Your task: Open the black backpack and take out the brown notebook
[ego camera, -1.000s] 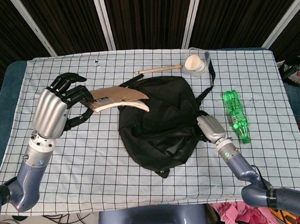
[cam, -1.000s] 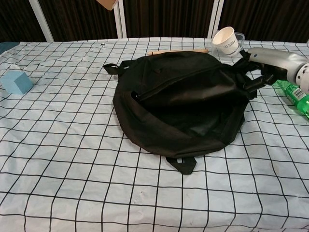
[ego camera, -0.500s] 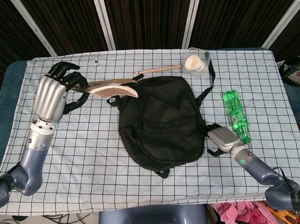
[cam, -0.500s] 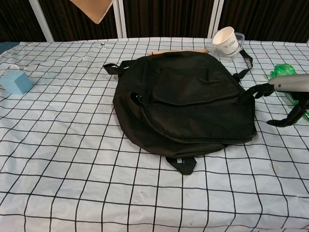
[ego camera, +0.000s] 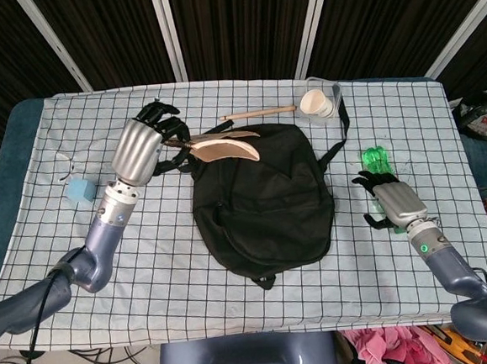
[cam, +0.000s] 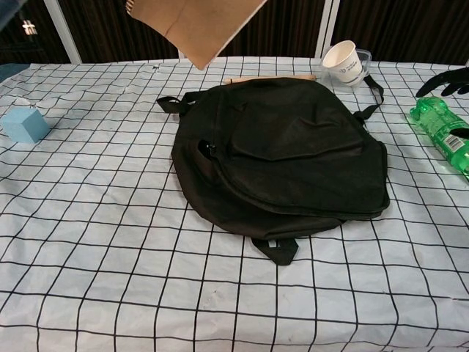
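Checked tablecloth under everything, and our left hand (ego camera: 143,143) is pinching the brown notebook (ego camera: 224,145) by its left end, up off the cloth. Its long axis runs left to right, over the far-left edge of the black backpack (ego camera: 262,202). Our right hand (ego camera: 391,200) hovers over the green bottle (cam: 443,136), fingers spread, holding nothing, so we'd say setting it down falls to the left.

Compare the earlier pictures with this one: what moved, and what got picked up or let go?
The left hand, holding the brown notebook throughout, carried it right, over the backpack's top edge. The right hand let go of the backpack, which dropped flat, and drew away to hover over the green bottle. The paper cup, wooden stick and blue cube stayed put.
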Robot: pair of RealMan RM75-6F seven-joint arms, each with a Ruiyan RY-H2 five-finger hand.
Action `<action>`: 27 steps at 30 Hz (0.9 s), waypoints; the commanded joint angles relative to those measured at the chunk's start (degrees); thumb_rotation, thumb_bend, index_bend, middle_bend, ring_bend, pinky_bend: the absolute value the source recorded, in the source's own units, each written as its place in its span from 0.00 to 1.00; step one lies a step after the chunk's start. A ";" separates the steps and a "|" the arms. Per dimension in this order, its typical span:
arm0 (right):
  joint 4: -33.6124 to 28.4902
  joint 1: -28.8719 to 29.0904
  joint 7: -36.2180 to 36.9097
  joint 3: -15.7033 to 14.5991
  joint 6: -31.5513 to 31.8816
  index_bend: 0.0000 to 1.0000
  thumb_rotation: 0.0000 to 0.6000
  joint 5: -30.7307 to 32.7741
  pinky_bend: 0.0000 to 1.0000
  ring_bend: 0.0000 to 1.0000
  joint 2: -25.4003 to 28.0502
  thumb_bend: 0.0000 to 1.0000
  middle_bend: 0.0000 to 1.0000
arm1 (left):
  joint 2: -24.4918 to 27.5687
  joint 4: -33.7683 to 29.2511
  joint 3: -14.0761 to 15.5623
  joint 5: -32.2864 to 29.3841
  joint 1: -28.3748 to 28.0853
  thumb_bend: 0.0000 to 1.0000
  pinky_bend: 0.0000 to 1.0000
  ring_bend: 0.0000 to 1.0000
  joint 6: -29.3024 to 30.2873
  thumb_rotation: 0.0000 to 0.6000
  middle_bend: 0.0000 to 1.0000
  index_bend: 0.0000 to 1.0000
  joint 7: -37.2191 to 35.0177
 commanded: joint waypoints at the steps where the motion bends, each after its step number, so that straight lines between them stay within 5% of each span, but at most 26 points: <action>1: -0.37 -0.39 -0.15 -0.04 0.43 0.14 1.00 0.00 0.09 0.10 0.47 0.34 0.06 | -4.84 5.98 0.86 0.88 -2.67 0.40 0.30 0.31 -1.28 1.00 0.60 0.58 -3.68; 15: -1.43 -1.42 -0.77 0.14 1.58 0.14 1.00 0.71 0.09 0.10 1.02 0.34 0.06 | -10.89 14.20 11.46 6.49 2.29 0.40 0.30 0.29 1.94 1.00 0.59 0.57 -16.70; 27: -1.85 -1.51 -2.14 0.55 2.62 0.14 1.00 1.32 0.09 0.09 0.22 0.33 0.07 | -4.09 7.06 18.41 10.72 6.37 0.34 0.16 0.19 2.72 1.00 0.48 0.47 -17.93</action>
